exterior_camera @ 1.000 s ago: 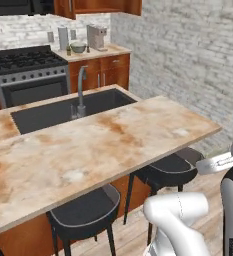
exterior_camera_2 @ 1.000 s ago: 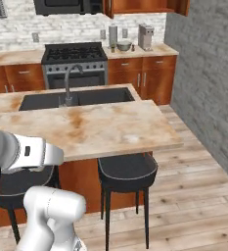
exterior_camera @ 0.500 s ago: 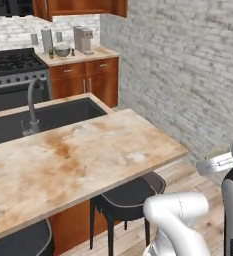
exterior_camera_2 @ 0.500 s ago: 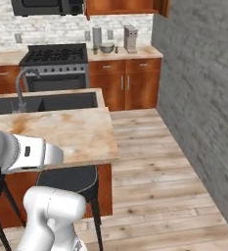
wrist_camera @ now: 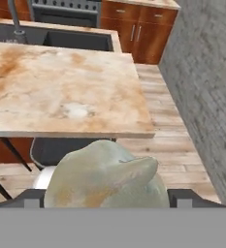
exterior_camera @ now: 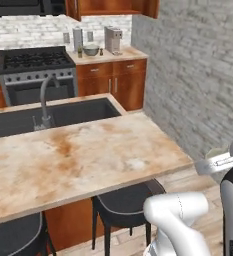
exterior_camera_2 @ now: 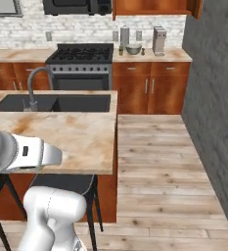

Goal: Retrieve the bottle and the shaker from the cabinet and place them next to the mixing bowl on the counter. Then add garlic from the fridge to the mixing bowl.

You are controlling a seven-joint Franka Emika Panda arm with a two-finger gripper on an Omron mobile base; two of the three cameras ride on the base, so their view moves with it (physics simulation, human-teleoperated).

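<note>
Gripper (wrist_camera: 104, 196) holds a garlic (wrist_camera: 104, 179) bulb wide-jawed; carry it level, past the island, to the far-counter bowl (exterior_camera_2: 133, 49).

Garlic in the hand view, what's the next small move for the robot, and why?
Probably drive the base forward over the wood floor toward the back counter. The pincer holds the garlic between its tips, while the mixing bowl stands far off on that counter, beside the stove, beyond the island.
</note>
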